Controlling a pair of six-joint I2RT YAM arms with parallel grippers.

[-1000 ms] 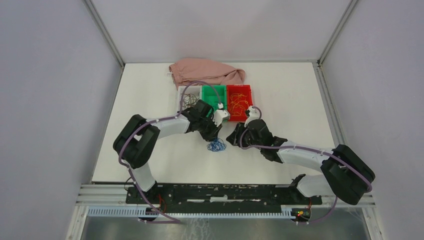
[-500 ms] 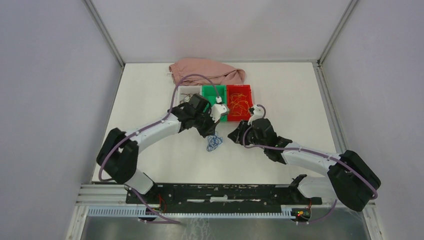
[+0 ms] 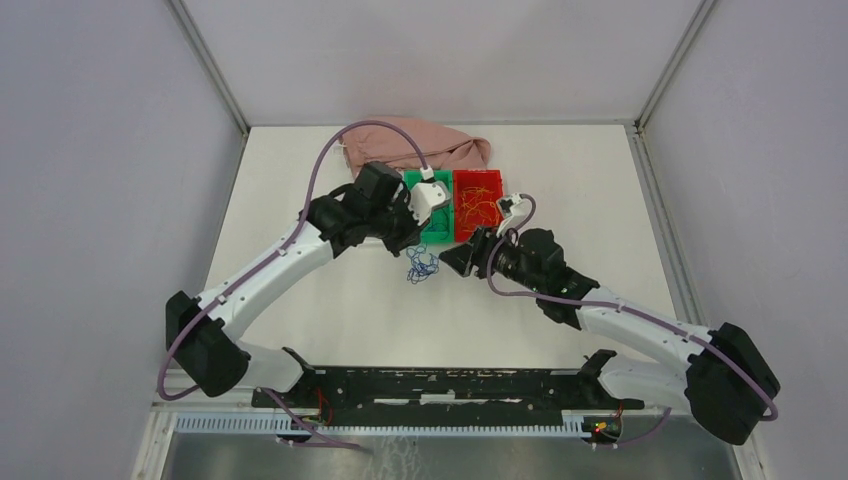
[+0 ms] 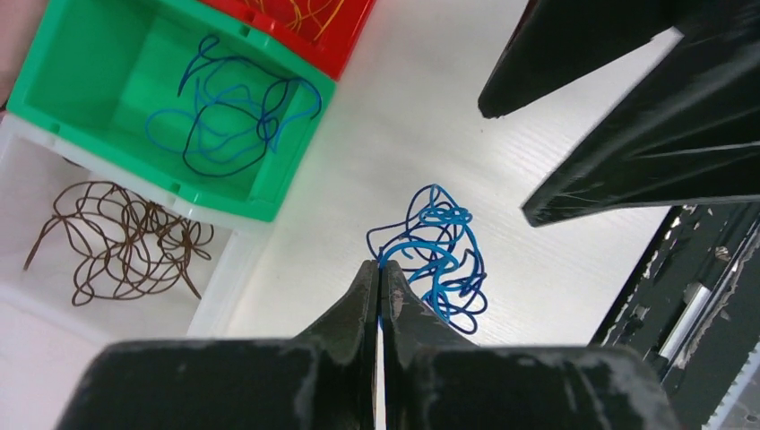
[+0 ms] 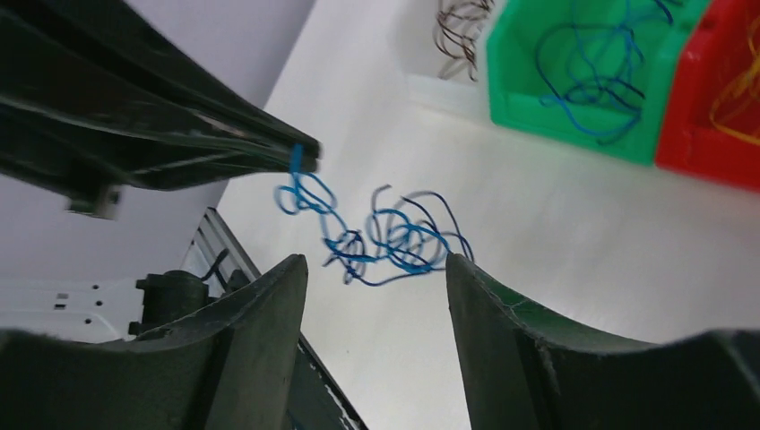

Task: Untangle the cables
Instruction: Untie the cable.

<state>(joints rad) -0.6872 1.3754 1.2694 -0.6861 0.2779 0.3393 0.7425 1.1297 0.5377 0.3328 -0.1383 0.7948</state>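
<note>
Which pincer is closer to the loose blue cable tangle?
Left. The left pincer is shut on a strand of the blue cable tangle; the right pincer is open beside it.

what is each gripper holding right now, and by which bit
The left gripper is shut on the tangled bundle of thin blue wires, pinching a single strand at the bundle's edge. The right gripper is open close by and holds nothing.
</note>
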